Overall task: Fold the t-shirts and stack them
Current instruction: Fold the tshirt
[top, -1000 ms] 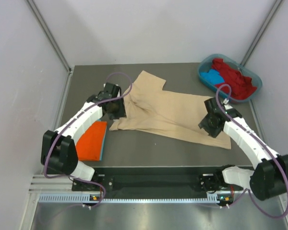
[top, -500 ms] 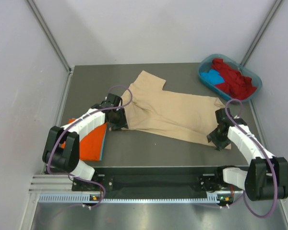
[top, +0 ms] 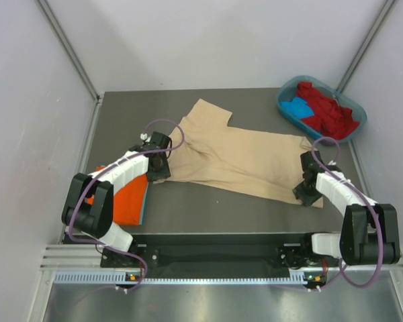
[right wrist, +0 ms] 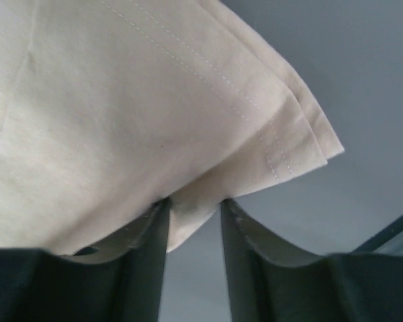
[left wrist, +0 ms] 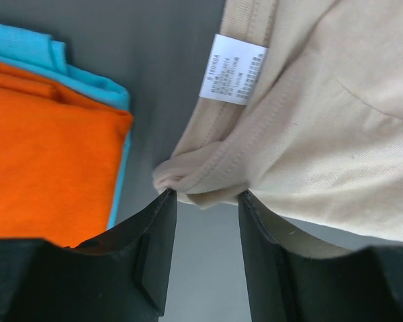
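A beige t-shirt lies spread across the middle of the table, its white neck label showing. My left gripper is at its near-left edge, open, with a bunched fold of the collar edge between the fingertips. My right gripper is at the shirt's near-right corner, open, with the hemmed fabric hanging between its jaws. A folded orange t-shirt lies on a blue one, left of the left gripper.
A teal tub at the back right holds red shirts and a blue one. White walls close in the left, back and right. A black rail runs along the near edge.
Both grippers have come back toward the near edge of the beige shirt, the left to its collar edge, the right out to its near-right corner. The right jaws have narrowed.
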You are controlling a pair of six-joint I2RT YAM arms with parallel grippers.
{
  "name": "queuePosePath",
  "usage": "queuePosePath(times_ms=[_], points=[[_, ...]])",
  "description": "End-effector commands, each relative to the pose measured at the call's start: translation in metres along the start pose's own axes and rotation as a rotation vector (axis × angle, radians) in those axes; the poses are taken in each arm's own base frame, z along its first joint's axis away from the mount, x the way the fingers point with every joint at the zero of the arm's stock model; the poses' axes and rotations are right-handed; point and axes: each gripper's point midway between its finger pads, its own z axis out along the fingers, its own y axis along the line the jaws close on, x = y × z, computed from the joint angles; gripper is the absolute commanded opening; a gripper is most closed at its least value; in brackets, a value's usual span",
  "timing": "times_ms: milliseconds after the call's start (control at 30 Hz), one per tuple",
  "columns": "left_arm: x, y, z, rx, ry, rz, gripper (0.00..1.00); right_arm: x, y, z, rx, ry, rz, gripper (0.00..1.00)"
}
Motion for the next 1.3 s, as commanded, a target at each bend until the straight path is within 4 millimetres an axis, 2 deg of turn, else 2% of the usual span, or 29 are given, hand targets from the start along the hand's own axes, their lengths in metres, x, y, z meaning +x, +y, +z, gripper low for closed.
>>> queuePosePath(times_ms=[0,33,67,100,200,267,400,567,633,800,867,1033,1133,1200,1267], points=[[-0.02,0.009,-0.01,-0.056,-0.066,0.008,0.47,-0.016,0.0,0.007,0.018,-0.064,0.022,0.33],[-0.019,0.009,-0.013,-0.053,-0.066,0.008,0.47,-0.017,0.0,0.008,0.02,-0.069,0.017,0.14],[-0.022,0.008,-0.018,-0.038,-0.075,0.006,0.47,-0.017,-0.001,0.009,0.024,-0.072,0.009,0.04],[-0.023,0.006,-0.023,-0.021,-0.079,0.007,0.47,-0.024,-0.006,0.011,0.033,-0.077,0.029,0.0],[-0.022,-0.004,-0.041,0.065,-0.072,0.034,0.46,-0.028,-0.017,0.016,0.061,-0.07,0.018,0.0],[-0.014,-0.006,-0.048,0.103,-0.052,0.053,0.46,-0.032,-0.025,0.016,0.082,-0.064,0.021,0.0],[0.004,-0.009,-0.052,0.162,-0.004,0.057,0.44,-0.047,-0.044,0.016,0.101,-0.07,0.039,0.0],[0.029,-0.016,-0.054,0.254,0.064,0.005,0.41,-0.057,-0.042,0.009,0.073,-0.088,0.042,0.0],[0.033,-0.018,-0.056,0.285,0.074,-0.005,0.4,-0.06,-0.039,0.009,0.063,-0.093,0.037,0.0],[0.046,-0.013,-0.047,0.31,0.138,-0.063,0.4,-0.062,-0.038,0.013,0.07,-0.088,0.025,0.0],[0.051,-0.011,-0.041,0.307,0.158,-0.109,0.43,-0.06,-0.038,0.015,0.065,-0.081,0.027,0.0],[0.044,0.004,-0.035,0.249,0.13,-0.267,0.46,-0.058,-0.036,0.018,0.051,-0.08,0.017,0.0],[0.032,-0.013,-0.046,0.381,0.084,-0.397,0.47,-0.061,-0.039,0.019,0.062,-0.083,0.016,0.0],[0.025,-0.022,-0.051,0.439,0.062,-0.425,0.47,-0.063,-0.042,0.022,0.071,-0.081,0.023,0.0],[0.022,-0.02,-0.05,0.412,0.069,-0.421,0.45,-0.064,-0.043,0.024,0.074,-0.076,0.026,0.0]])
